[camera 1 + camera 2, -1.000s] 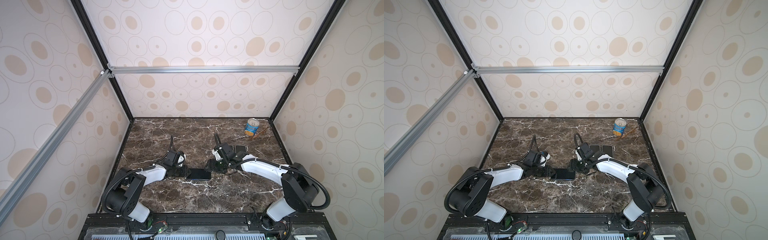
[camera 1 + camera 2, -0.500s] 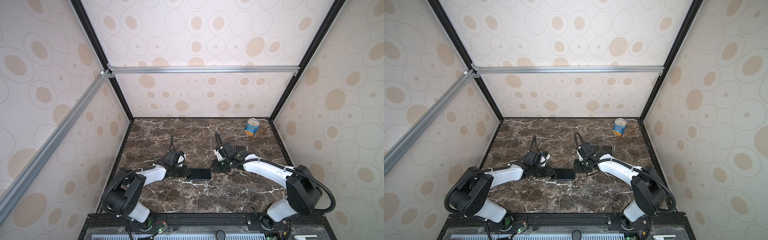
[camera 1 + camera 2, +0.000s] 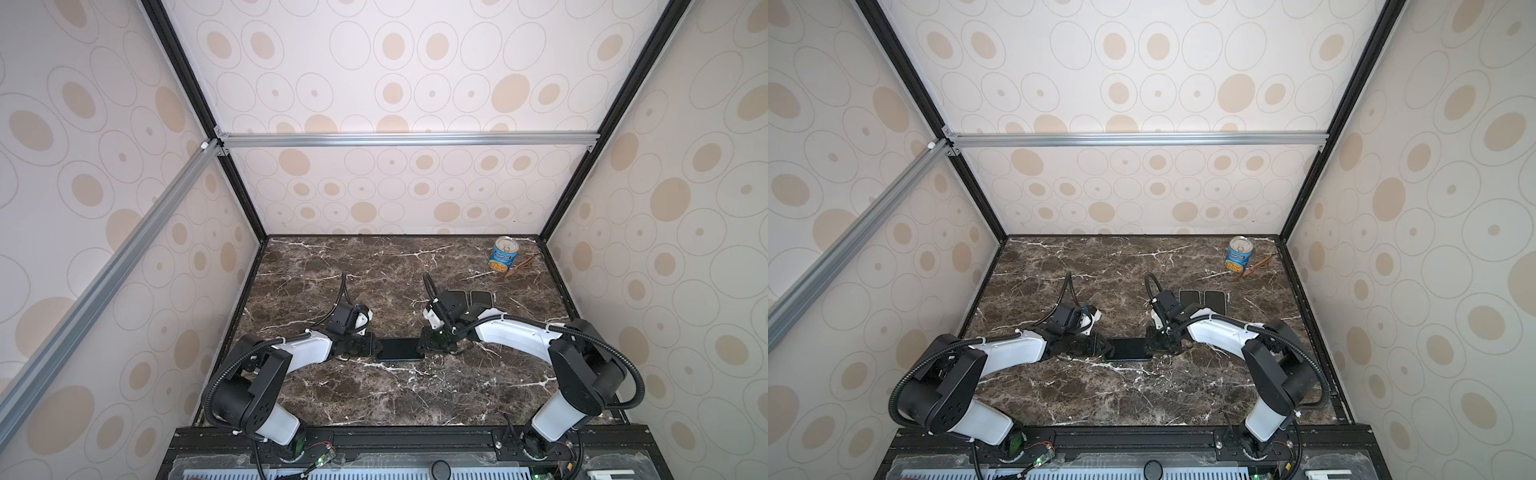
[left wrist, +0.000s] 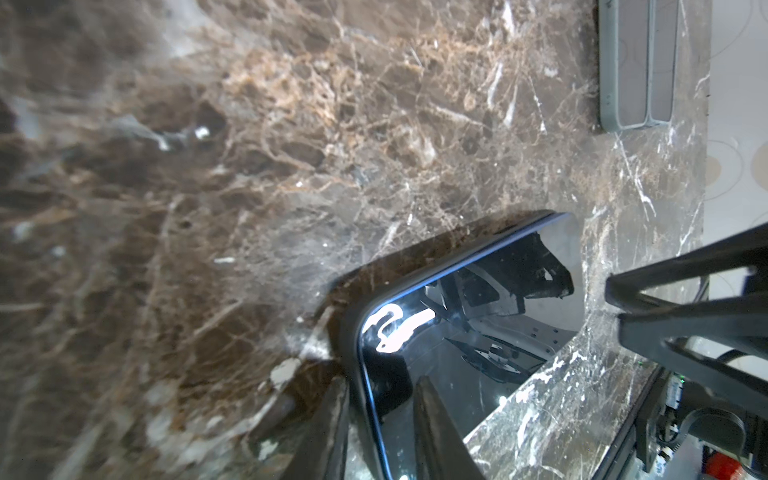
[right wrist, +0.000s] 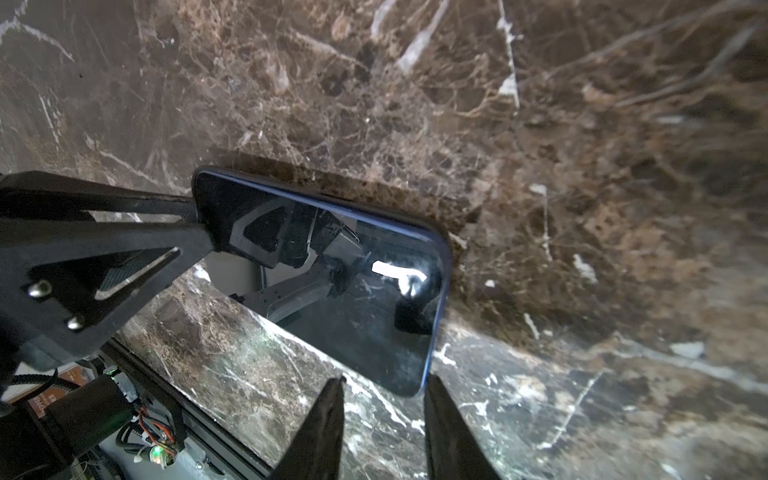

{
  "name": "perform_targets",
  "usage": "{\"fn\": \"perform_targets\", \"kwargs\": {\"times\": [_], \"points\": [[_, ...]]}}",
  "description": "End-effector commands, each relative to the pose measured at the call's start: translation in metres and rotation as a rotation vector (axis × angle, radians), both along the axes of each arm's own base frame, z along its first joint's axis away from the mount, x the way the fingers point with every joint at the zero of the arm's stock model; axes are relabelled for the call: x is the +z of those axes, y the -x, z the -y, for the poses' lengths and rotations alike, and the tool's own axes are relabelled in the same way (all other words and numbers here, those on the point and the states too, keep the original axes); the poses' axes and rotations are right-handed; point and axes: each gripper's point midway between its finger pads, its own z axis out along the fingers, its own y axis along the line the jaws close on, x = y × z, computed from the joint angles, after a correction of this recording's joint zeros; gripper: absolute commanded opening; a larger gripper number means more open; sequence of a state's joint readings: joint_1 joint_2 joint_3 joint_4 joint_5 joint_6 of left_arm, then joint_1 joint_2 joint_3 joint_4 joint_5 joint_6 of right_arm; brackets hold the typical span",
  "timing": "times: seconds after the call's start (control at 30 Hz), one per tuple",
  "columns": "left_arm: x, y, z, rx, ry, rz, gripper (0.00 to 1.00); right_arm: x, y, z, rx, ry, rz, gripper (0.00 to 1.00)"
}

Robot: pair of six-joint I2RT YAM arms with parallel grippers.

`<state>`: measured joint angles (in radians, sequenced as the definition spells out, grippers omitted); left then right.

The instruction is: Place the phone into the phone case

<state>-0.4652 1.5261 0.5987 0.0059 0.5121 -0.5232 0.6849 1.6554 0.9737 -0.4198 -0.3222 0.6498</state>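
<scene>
Bracketing the phone end to end where it lies screen up on the marble table, we have the left gripper and the right gripper each astride a short edge, presumably so that neither end can skid away on the slick stone. Both pairs of jaws stand only narrowly apart, yet we cannot tell whether they truly pinch it. The phone case lies just beyond the right gripper, near enough, we judge, for a short carry.
</scene>
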Motion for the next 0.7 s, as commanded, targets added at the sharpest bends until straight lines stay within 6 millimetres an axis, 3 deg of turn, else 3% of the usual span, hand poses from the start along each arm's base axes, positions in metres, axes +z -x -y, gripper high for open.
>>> {"fn": "perform_targets", "kwargs": {"times": [0.0,0.17,0.67], "points": [[-0.023,0.027,-0.009,-0.01,-0.046,-0.125,0.27,-0.008,0.004,0.002,-0.004,0.019,-0.042,0.34],[-0.023,0.027,-0.011,-0.018,-0.062,-0.115,0.26,-0.014,0.007,0.007,-0.012,0.032,-0.051,0.34],[-0.029,0.032,-0.005,-0.033,-0.03,-0.159,0.17,-0.024,0.012,-0.005,0.013,-0.033,-0.087,0.2]]}}
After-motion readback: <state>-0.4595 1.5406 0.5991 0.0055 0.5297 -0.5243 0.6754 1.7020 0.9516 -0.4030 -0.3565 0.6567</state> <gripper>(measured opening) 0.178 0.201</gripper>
